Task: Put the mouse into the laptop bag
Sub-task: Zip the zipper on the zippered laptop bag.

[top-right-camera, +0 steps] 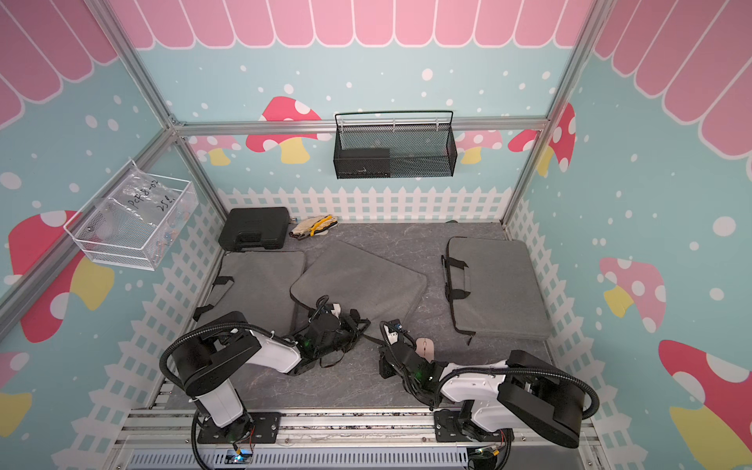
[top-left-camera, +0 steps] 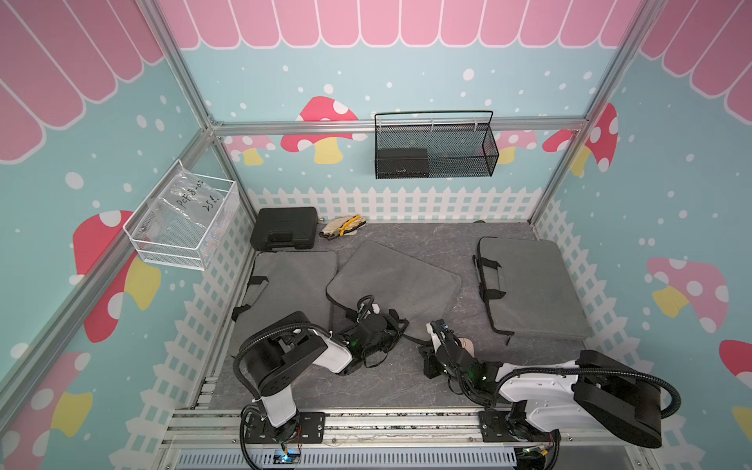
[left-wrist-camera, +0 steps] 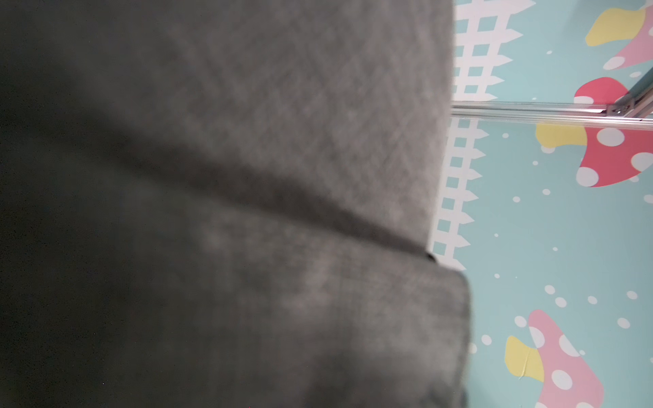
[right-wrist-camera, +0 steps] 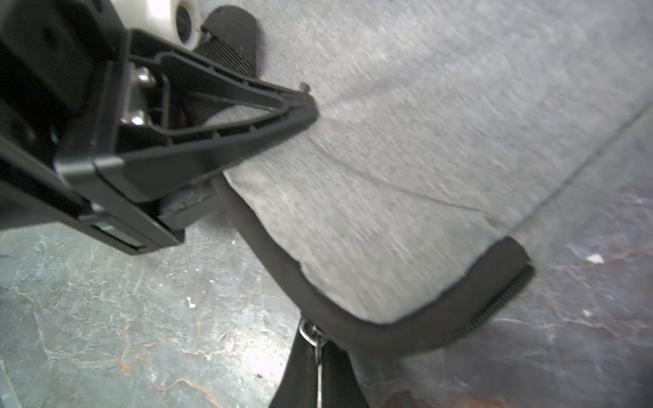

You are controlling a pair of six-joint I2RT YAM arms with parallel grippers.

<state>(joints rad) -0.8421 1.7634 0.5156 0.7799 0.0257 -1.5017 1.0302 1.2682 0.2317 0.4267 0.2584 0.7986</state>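
The grey laptop bag (top-left-camera: 390, 276) (top-right-camera: 358, 276) lies slanted mid-table, and its fabric (left-wrist-camera: 282, 106) fills the left wrist view. My left gripper (top-left-camera: 402, 325) (right-wrist-camera: 304, 104) is at the bag's near edge by the black handles, fingertips together on the bag's top layer. My right gripper (right-wrist-camera: 318, 374) is shut on the metal zipper pull (right-wrist-camera: 311, 332) at the black-trimmed front corner (right-wrist-camera: 388, 335). In both top views the pale pink mouse (top-left-camera: 468, 346) (top-right-camera: 425, 348) rests on the table just right of the right wrist. The wrist partly covers it, and neither gripper holds it.
Two more grey bags lie flat, one at the left (top-left-camera: 293, 285) and one at the right (top-left-camera: 533, 280). A black case (top-left-camera: 283, 233) and work gloves (top-left-camera: 342, 227) sit at the back. A black mesh basket (top-left-camera: 435, 146) and a white one (top-left-camera: 183, 219) hang on the walls.
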